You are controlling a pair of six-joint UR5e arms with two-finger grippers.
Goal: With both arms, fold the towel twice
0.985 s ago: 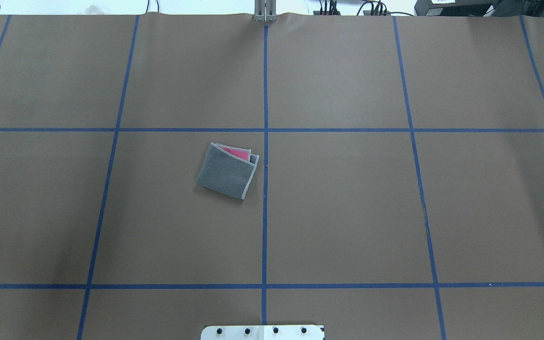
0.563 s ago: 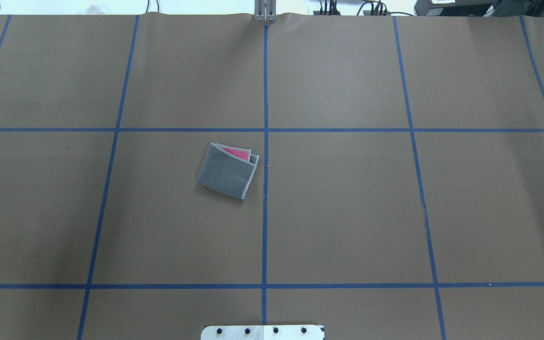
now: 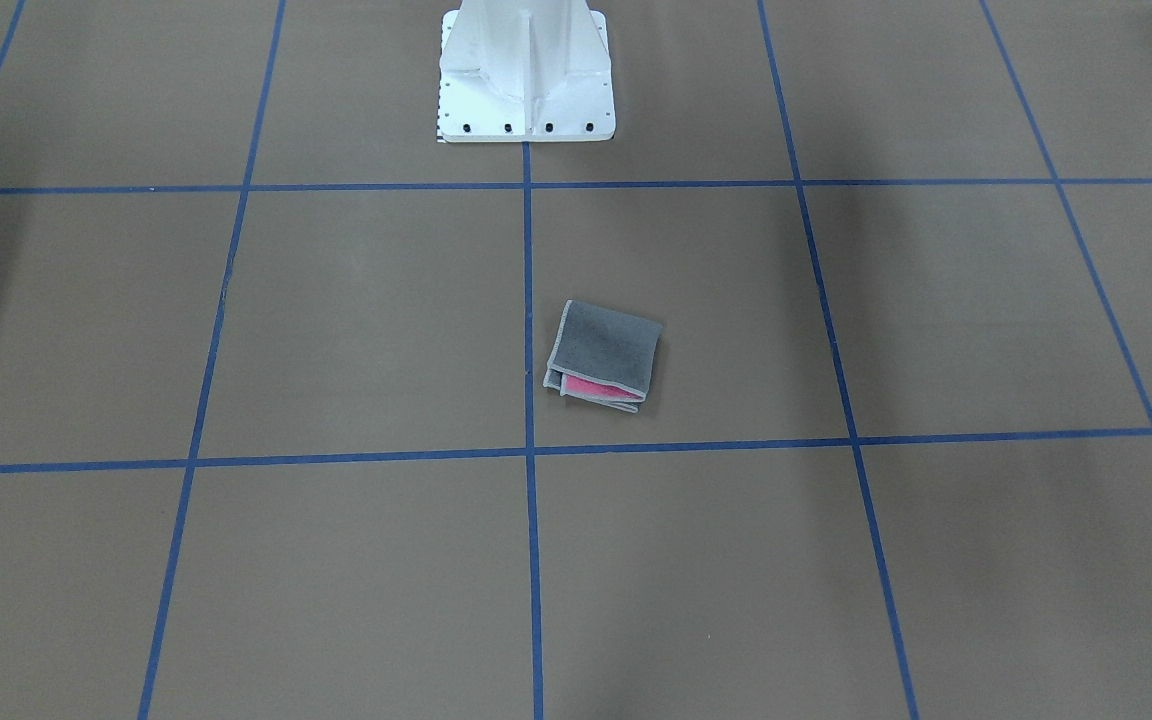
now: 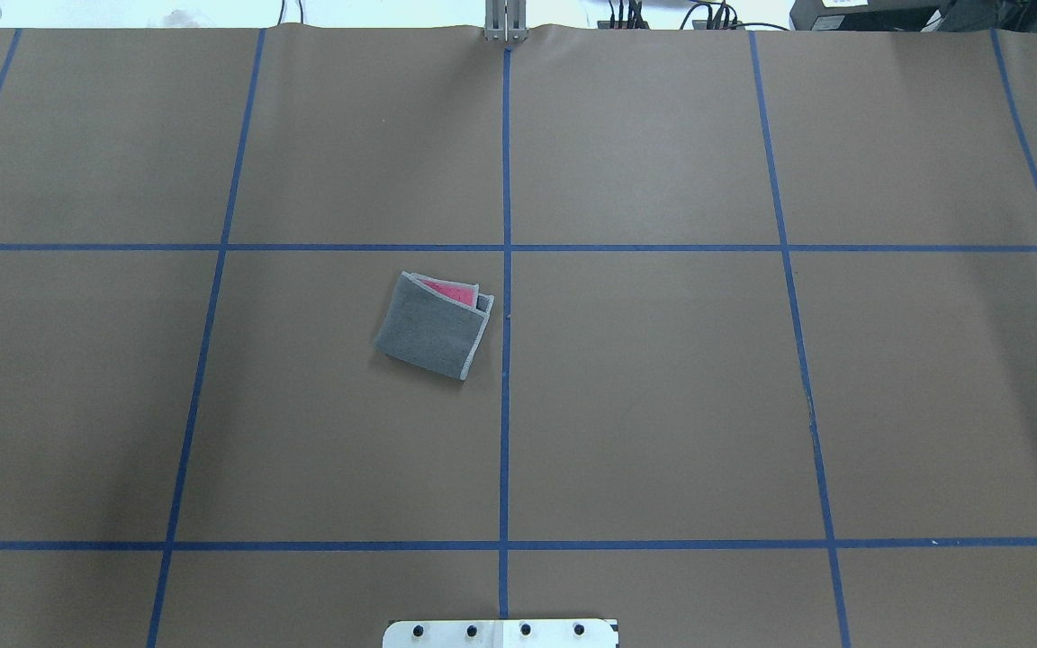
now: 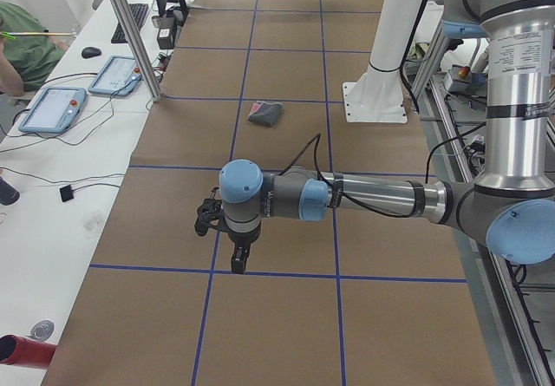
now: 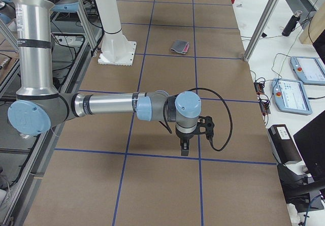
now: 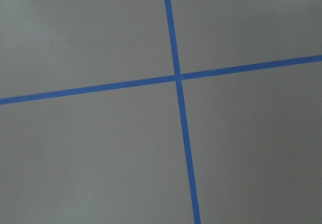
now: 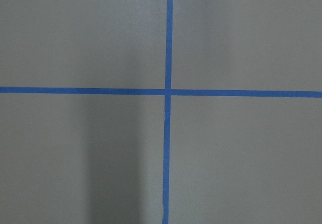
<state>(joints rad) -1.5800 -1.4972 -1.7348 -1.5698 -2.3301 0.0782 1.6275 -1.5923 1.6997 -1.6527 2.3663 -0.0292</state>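
The towel (image 4: 433, 326) lies folded into a small square on the brown table, dark grey face up, with a strip of pink showing at its far edge. It also shows in the front view (image 3: 604, 355), the left side view (image 5: 265, 113) and the right side view (image 6: 179, 46). My left gripper (image 5: 238, 263) hangs over the table's left end, far from the towel. My right gripper (image 6: 184, 149) hangs over the right end, also far from it. Both point down, and I cannot tell if they are open or shut. Both wrist views show only table.
The white pedestal base (image 3: 526, 70) stands at the robot's edge of the table. Blue tape lines (image 4: 506, 270) grid the brown paper. Tablets (image 5: 54, 108) and cables lie on the operators' desk beyond the far edge, with a metal post (image 6: 259, 28) there.
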